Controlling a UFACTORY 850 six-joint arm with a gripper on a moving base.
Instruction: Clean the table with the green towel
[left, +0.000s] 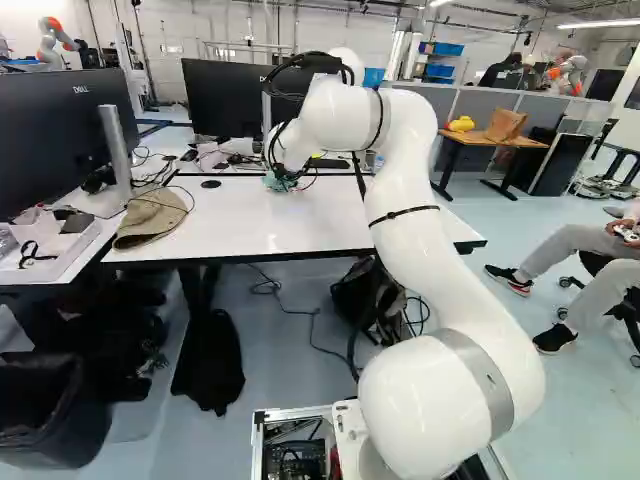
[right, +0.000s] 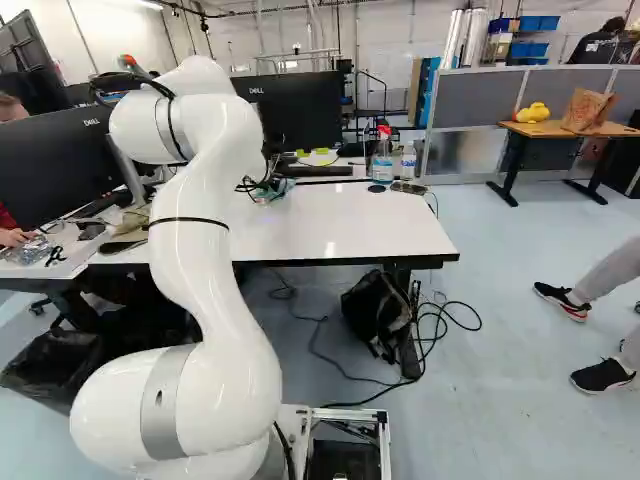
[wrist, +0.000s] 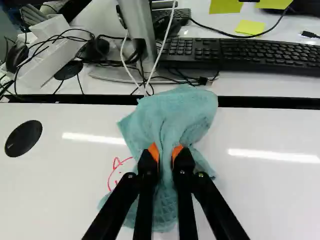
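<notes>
Two fingers of the gripper pinch the towel in a bunch, with an orange pad on each side of it. Only the wrist view lets me see that grip well: there the towel puffs up ahead of the gripper, and more of it spreads under the fingers, on the white table. It hides a bit of the dark gap at the table's far side. The wrist view also shows a red drawing that the base views do not; it is just beside the towel, which covers part of it. A black disc is farther off on the same side. Past the gap are a keyboard and yellow notes. The right base view shows a spray bottle and a clear bottle plainly, while the left base view shows a big, floppy brown cloth thing better. The arm goes up from its low joint, bends high up, and reaches over the table, with the gripper down low at the towel.
</notes>
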